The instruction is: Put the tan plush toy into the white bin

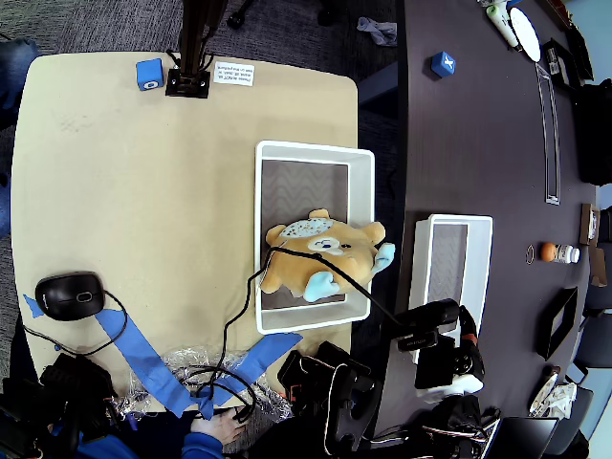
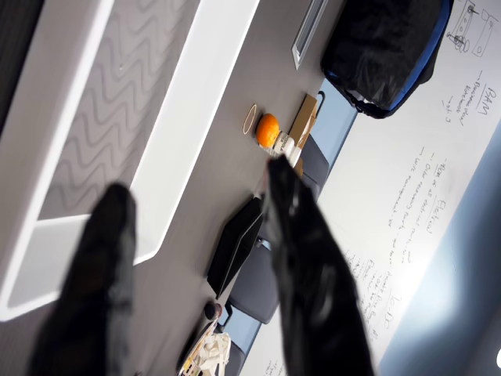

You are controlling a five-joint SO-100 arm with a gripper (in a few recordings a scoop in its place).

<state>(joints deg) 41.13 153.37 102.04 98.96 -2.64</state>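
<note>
In the overhead view the tan plush toy (image 1: 320,253) lies inside the white bin (image 1: 316,148), filling its near half, with one light blue paw over the right rim. A black cable runs across the toy. My gripper (image 1: 435,330) sits to the right of that bin, at the near end of a smaller white bin (image 1: 449,222), well apart from the toy. The wrist view shows my gripper (image 2: 196,184) open, with nothing between the two black fingers (image 2: 305,258). Behind the fingers are the smaller bin's rim (image 2: 188,102) and dark tabletop.
On the tan table are a black mouse (image 1: 69,295), blue tape strips (image 1: 143,359) and a blue cube (image 1: 149,74). The dark table holds another blue cube (image 1: 442,64) and an orange (image 2: 268,129). Cables and black gear crowd the near edge, with a person's hand (image 1: 215,426) there.
</note>
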